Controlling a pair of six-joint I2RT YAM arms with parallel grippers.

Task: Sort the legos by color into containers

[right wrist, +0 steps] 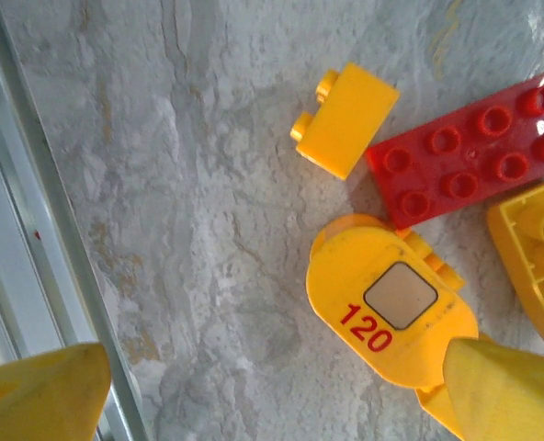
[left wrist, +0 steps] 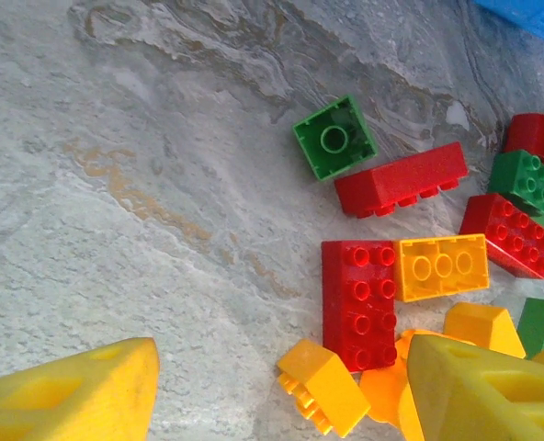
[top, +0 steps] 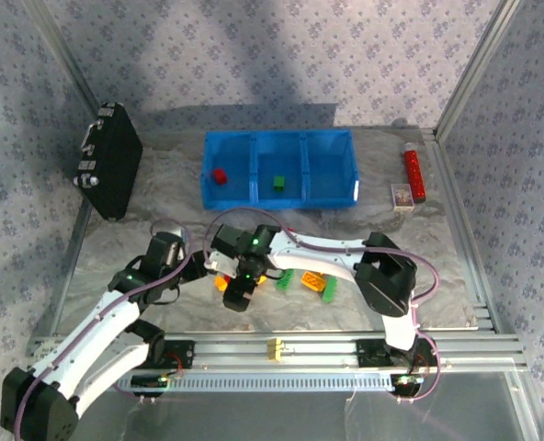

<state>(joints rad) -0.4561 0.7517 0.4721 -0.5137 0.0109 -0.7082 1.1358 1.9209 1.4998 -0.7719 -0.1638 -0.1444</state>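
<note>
Near side of bin: we see the loose legos (top: 301,281) piled here, well apart from the blue bin (top: 281,203). One red brick (top: 220,175) sits in its left compartment, one green brick (top: 278,183) in its middle one.
Left gripper (left wrist: 281,356): jaws apart, nothing between them.
Right gripper (right wrist: 277,367): jaws spread wide, grasping nothing; one finger just beside the yellow 120 piece (right wrist: 391,308).
Risk: we judge both wrists crowd the pile's end farthest from the bin's right compartment, so the arms could knock. Closing could also nip the long red brick (right wrist: 465,156) or skid pieces.
Materials: glossy hard plastic, studded blocks, one rounded piece; matte marbled grey table (left wrist: 162,202).
</note>
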